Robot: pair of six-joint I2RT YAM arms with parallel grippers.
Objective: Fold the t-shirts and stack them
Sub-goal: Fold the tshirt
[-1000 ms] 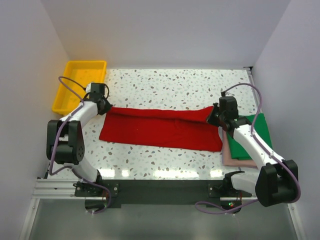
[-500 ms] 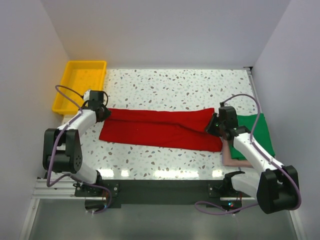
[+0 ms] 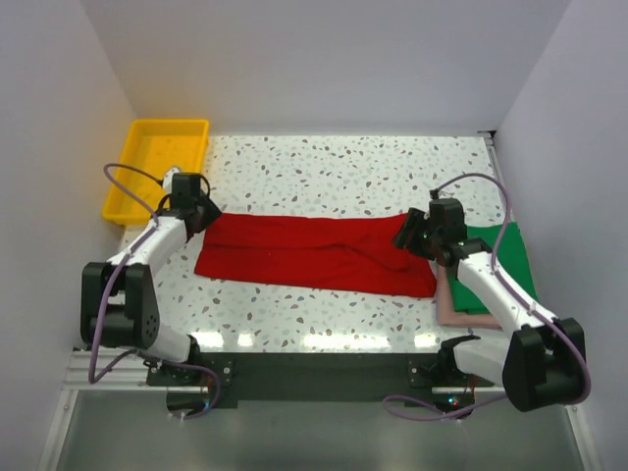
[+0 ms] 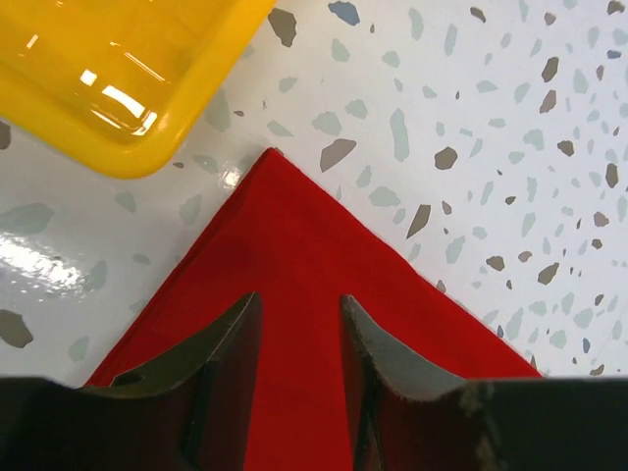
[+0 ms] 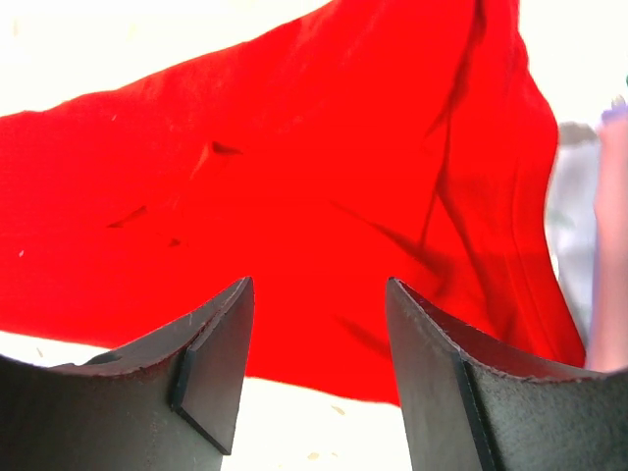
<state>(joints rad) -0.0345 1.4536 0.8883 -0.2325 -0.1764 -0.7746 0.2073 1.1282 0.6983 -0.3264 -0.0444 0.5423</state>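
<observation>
The red t-shirt lies flat on the surface as one long band. Its long axis runs straight across from left to right, and there is an arm at each end. The left fingers stand apart over the far left corner of the cloth with nothing clamped between them. That corner juts out ahead of them toward the yellow tray, which sits just beyond it. At the other end, the right fingers are spread wide too, hovering over the rumpled right end with red cloth below and ahead of them. Whether either pair is brushing the fabric, I can't tell.

The dark green t-shirt sits on the pale pink t-shirt at the right edge, just beside the red band's right end.

What matters next is that long left-to-right axis. Each arm is nearest its own end, so shortening the band looks like carrying one end over to the other. The right arm is the closer one to the pile, so the left end would probably travel right. The creases on the right end could bunch up under a fold.
</observation>
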